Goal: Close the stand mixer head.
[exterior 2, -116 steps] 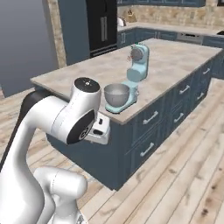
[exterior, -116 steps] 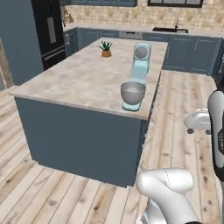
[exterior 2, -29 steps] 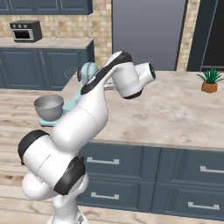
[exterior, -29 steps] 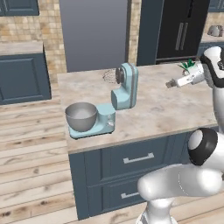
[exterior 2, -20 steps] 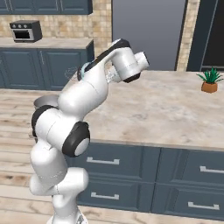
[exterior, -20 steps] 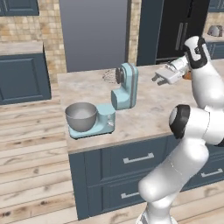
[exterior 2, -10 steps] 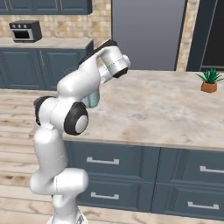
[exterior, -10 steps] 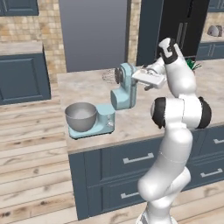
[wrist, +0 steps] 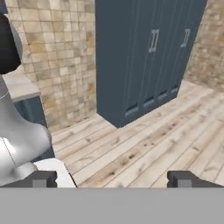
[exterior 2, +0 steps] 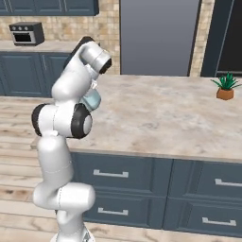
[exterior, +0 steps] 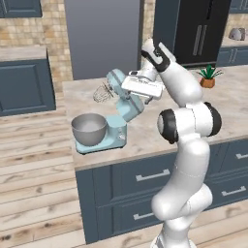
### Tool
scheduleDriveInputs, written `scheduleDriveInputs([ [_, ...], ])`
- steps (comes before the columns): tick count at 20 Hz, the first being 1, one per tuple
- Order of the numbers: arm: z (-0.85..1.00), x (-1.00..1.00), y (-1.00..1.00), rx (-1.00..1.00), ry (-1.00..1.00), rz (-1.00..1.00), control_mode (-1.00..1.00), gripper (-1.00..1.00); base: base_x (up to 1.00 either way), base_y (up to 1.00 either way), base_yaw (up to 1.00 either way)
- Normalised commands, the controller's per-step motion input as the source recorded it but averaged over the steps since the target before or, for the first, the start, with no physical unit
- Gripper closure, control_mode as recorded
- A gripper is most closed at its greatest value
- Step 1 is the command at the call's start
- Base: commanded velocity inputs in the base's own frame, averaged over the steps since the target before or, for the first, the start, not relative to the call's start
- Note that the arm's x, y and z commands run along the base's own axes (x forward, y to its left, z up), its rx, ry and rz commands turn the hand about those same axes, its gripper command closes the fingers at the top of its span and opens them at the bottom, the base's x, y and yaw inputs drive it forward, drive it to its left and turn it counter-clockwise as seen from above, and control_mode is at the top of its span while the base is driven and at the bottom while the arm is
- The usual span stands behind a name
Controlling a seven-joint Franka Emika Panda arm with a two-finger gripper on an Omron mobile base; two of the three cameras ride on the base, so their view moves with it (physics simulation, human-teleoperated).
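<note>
My pincer (wrist: pixel 112 177) stands released, its two dark tips wide apart with bare wooden floor (wrist: pixel 157 140) between them. The stand mixer head (exterior: pixel 125 93) is tilted up on the counter (exterior: pixel 145 131), whisk (exterior: pixel 101 93) hanging out at 9 o'clock above the steel bowl (exterior: pixel 89 129). My hand lies across the head's top.

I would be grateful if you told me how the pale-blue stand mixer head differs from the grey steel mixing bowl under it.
The pale-blue stand mixer head is tilted up and back on its hinge, while the grey steel mixing bowl sits upright on the flat base. The head is matte blue and elongated; the bowl is shiny grey and round. The head carries a wire whisk hanging clear above the bowl. Both belong to the same mixer on the marble counter.
</note>
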Motion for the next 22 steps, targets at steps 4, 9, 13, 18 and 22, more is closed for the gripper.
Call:
scheduleDriveInputs([
  [4,-0.71,0.74,1.00,0.01,-0.22,0.42,-1.00,-1.00,0.00,0.00,0.00],
  [9,-0.27,0.25,1.00,0.01,-0.34,0.34,-1.00,-1.00,0.00,0.00,0.00],
  [13,0.03,-0.43,0.84,0.05,-0.43,0.05,-1.00,-1.00,0.00,0.00,0.00],
  [18,0.01,-0.87,0.08,0.00,-0.39,-0.01,-1.00,-1.00,0.00,0.00,0.00],
  [22,0.00,-0.71,0.00,0.00,-0.16,-0.04,-1.00,-1.00,0.00,0.00,0.00],
])
